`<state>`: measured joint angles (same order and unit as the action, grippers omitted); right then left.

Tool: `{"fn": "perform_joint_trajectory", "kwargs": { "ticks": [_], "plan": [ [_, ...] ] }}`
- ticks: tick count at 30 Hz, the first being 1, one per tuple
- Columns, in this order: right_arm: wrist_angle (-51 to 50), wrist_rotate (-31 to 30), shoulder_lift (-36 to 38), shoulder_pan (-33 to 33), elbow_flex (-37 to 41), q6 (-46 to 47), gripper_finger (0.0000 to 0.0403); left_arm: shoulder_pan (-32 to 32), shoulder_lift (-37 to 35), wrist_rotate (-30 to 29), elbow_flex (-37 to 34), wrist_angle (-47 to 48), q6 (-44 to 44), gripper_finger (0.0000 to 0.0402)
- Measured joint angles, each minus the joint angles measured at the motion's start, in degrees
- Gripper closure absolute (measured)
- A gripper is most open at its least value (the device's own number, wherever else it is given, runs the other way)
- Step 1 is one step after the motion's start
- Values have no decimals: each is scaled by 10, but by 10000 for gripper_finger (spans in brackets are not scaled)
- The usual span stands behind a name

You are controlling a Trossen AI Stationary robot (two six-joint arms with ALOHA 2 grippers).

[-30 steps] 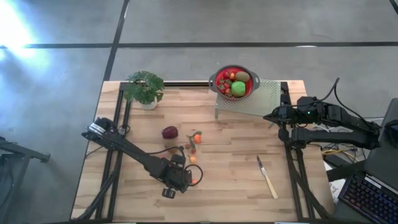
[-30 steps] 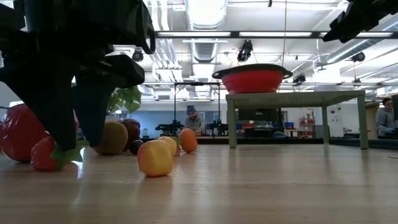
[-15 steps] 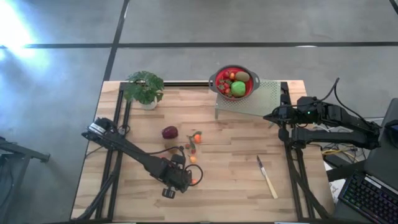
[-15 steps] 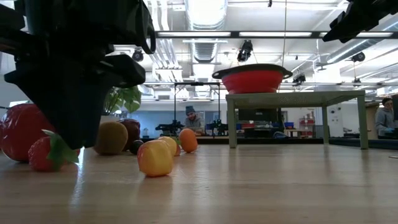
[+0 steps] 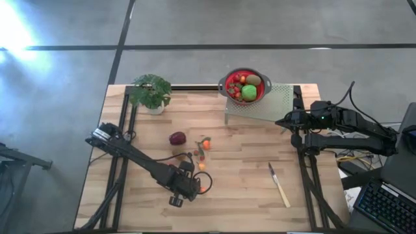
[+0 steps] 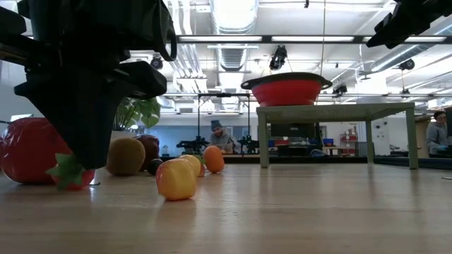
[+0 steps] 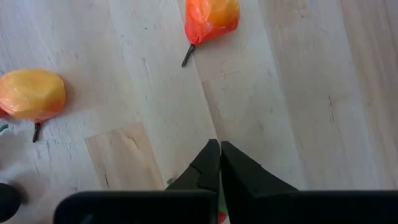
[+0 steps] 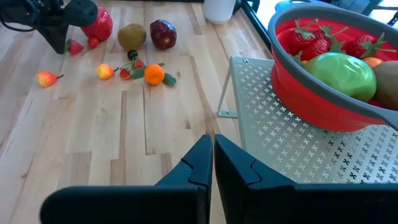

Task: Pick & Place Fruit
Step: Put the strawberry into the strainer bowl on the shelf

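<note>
The left tool (image 6: 78,166) is down at the tabletop (image 5: 247,195) near its front left, fingers pressed together on a small strawberry (image 6: 73,175); in the low view the berry's green leaves and a bit of red show at the fingertips, and in the left wrist view a sliver of green and red shows between the closed fingers (image 7: 211,168). Just behind it in the low view sits a large red fruit (image 6: 27,149), with a brown kiwi (image 6: 126,156) and a dark red fruit (image 6: 149,150) farther back.

Two small yellow-orange pears lie on the wood near the left tool: one (image 7: 211,15) ahead of the fingers, the other (image 7: 31,93) off to the side. Farther toward the middle of the tabletop lies an orange fruit (image 8: 153,74) among a few tiny red berries.

The red colander (image 5: 229,91) stands on a pale perforated stand (image 5: 279,104) at the far right, holding a green apple (image 8: 339,74), strawberries and a kiwi.

The right tool (image 8: 208,165) hangs clenched and empty beside the stand, above the tabletop's right edge. A pale-handled knife (image 5: 279,185) lies near the front right, and a potted plant (image 5: 151,92) stands at the far left.
</note>
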<state>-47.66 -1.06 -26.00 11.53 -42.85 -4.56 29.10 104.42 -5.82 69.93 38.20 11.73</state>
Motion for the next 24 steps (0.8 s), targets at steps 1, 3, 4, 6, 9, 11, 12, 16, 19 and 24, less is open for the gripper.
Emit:
{"fn": "perform_joint_trajectory", "kwargs": {
  "ticks": [1, 3, 4, 6, 9, 11, 12, 16, 19, 24],
  "plan": [
    [0, 0, 0, 0, 0, 0, 390, 0, 0, 0, 0, 0, 0, 394],
    [0, 0, 0, 0, 0, 0, 390, 0, 0, 0, 0, 0, 0, 397],
    [0, 0, 0, 0, 0, 0, 390, 0, 0, 0, 0, 0, 0, 397],
    [0, 0, 0, 0, 0, 0, 390, -1, 0, 0, 0, 0, 0, 397],
    [0, 0, 0, 0, 0, 0, 390, -2, 0, 0, 5, 0, 0, 395],
    [0, 0, 0, 0, 0, 0, 390, -3, 0, 0, 12, 0, 0, 396],
    [0, 0, 0, 0, 0, 0, 390, -4, 0, 0, 16, 0, 0, 397],
    [0, 0, 0, 0, 0, 0, 390, -10, 0, 2, 34, -1, 0, 397],
    [0, 0, 0, 0, 0, 0, 390, -16, 0, -1, 49, -3, 0, 394],
    [0, 0, 0, 0, 0, 0, 390, -32, 0, -15, 76, -17, 0, 398]
  ]
}}
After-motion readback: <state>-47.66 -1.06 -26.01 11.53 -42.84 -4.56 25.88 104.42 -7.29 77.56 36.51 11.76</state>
